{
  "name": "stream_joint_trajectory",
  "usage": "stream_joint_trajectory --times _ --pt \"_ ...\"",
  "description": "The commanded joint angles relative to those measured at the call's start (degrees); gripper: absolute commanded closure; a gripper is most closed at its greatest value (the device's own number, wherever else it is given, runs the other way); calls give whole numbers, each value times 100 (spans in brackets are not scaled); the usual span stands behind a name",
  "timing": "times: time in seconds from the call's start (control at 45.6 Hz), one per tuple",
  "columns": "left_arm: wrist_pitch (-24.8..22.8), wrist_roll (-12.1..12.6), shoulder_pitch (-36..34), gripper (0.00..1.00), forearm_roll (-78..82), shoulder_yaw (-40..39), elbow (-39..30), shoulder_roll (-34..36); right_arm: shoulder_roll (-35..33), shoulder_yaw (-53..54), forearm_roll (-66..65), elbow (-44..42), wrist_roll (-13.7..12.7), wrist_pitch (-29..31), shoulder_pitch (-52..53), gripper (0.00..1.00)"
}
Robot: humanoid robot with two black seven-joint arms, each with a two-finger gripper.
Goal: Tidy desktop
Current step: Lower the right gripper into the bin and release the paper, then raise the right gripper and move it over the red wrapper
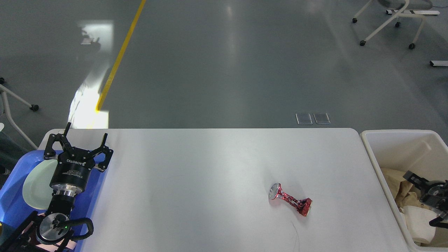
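The desktop (210, 168) is a wide white tabletop filling the lower half of the head view. A crushed red can (289, 200) lies on it right of centre, its silver end pointing left. My left gripper (84, 139) hangs open over the table's far left corner, above the blue tray, with nothing between its fingers. My right gripper (420, 200) pokes in from the right edge over the cream bin, far right of the can; its fingers are spread open and hold nothing that I can see.
A blue tray (14, 206) with a pale green plate (35, 185) sits at the left edge under my left arm. The cream bin (371, 154) beside the table's right end holds brown paper and white cups. Chairs stand on the grey floor beyond.
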Motion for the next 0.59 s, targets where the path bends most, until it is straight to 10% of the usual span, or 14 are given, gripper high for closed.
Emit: stream_joint_trajectory --times 0.0,0.57 --pt "-6 0 1 3 0 0 -8 -2 -512 -144 -640 1058 -29 346 924 0" --pt "-6 0 1 3 0 0 1 -2 287 -2069 -693 3150 -37 5443 6092 0"
